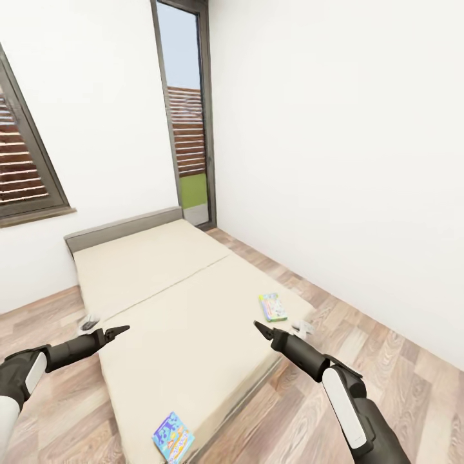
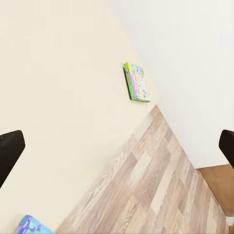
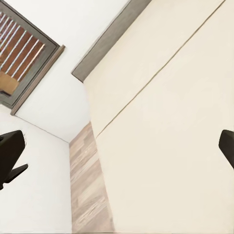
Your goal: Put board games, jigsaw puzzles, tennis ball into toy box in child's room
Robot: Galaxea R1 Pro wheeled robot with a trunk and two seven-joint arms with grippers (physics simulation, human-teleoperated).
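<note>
Games first: both lie on the bed (image 1: 167,303), the pastel game (image 1: 272,307) near its right edge, the blue game (image 1: 173,438) at the near corner. Your left gripper (image 1: 116,331) and right gripper (image 1: 261,328) hover wide, empty; nothing collected yet.

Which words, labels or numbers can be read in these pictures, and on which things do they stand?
None can be read.
Blue board game at the near edge of the bed: its lid print is too blurred to read.
Pastel board game near the bed's right edge: its print is too small to read.
</note>
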